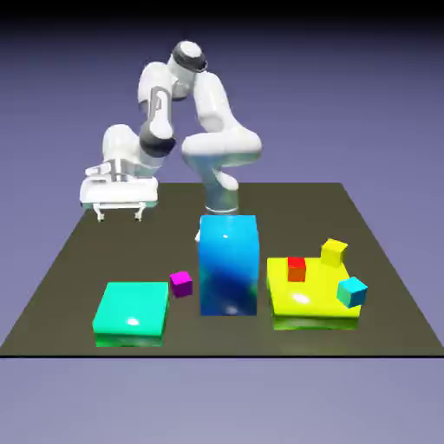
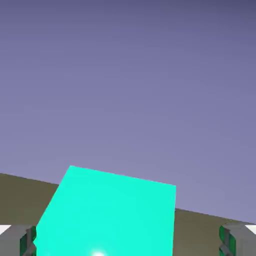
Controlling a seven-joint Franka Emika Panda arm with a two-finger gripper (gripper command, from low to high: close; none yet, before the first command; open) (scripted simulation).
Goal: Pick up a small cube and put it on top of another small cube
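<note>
The small magenta cube point(image 1: 180, 283) sits on the table between the flat green block point(image 1: 132, 312) and the tall blue block point(image 1: 229, 264). The other small cube, plain yellow point(image 1: 333, 251), rests at the far corner of the large flat yellow block point(image 1: 305, 299). My gripper point(image 1: 120, 211) hangs open above the table's far edge on the exterior view's left, well away from both cubes, with nothing between its fingers. In the hand view the grey fingertips point(image 2: 20, 240) stand wide apart at the bottom corners, and the green block point(image 2: 107, 215) fills the lower middle; neither small cube shows there.
A small red cube point(image 1: 297, 268) and a small cyan cube point(image 1: 351, 291) also sit on the flat yellow block. The tall blue block stands between the magenta cube and the yellow block. The dark table point(image 1: 286, 204) ends close behind the gripper.
</note>
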